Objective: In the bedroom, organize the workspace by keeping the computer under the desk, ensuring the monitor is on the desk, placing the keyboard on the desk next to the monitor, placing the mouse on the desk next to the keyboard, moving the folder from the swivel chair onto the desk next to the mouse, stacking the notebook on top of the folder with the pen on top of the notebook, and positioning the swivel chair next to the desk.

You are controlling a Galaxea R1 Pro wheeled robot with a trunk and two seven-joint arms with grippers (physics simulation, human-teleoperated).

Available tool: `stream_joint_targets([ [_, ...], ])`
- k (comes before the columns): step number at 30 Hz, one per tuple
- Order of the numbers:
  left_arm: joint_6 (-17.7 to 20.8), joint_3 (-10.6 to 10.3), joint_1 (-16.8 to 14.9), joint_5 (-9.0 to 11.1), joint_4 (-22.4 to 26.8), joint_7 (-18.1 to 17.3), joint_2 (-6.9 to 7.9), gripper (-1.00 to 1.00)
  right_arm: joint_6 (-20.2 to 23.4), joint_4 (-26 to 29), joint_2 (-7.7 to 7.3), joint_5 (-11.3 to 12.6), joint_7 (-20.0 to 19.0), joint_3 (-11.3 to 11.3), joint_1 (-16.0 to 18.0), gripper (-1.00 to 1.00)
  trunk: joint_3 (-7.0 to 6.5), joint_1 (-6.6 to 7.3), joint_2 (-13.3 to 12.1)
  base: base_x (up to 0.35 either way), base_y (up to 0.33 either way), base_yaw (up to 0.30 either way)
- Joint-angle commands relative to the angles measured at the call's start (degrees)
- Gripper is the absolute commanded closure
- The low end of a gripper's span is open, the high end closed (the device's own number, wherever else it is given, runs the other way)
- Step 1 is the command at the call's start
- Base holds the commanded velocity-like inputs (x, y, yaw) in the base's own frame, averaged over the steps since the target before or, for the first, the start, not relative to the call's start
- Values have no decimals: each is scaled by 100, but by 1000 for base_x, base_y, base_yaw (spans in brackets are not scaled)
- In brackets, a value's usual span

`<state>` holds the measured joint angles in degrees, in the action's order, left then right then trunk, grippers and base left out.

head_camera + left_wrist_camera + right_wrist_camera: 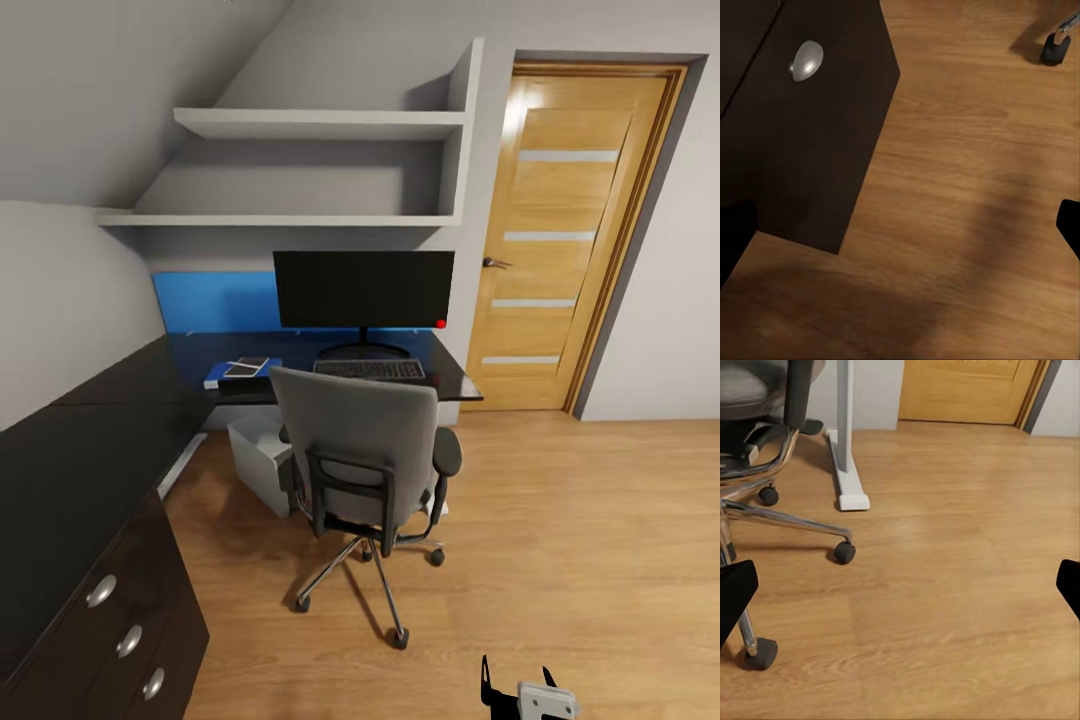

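The swivel chair stands pulled in at the worktop, its grey back facing the camera and its seat toward the keyboard. At its eleven o'clock in the head view, the blue folder already lies on the worktop with the notebook on it (a pen there is too small to tell). The monitor stands behind the keyboard, and the white computer sits under the worktop at the chair's nine o'clock. The mouse I cannot make out. From the right claw, the chair lies at about eleven o'clock, so the right arm looks nearer. That claw hangs released over bare floor; the left claw also shows its fingers spread, beside the drawer unit.
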<state>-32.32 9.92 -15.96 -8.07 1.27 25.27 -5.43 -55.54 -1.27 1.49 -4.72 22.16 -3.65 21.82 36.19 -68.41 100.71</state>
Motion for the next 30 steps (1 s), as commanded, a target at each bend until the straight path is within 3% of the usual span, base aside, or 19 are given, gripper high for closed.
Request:
stream_joint_targets([
  [1,-11,42,-4,-61,-4,31,-2,-100,-8,-14,1,-37,60,-31,7,-100,-13,23,-39,0,0,0],
  [12,-11,44,-4,-55,-4,30,-1,-100,-7,-14,1,-35,60,-34,7,-100,-210,265,-480,0,0,0],
  [30,-11,45,-4,-54,-4,39,22,-100,-8,-14,1,-37,60,-33,7,-100,-210,265,-480,0,0,0],
])
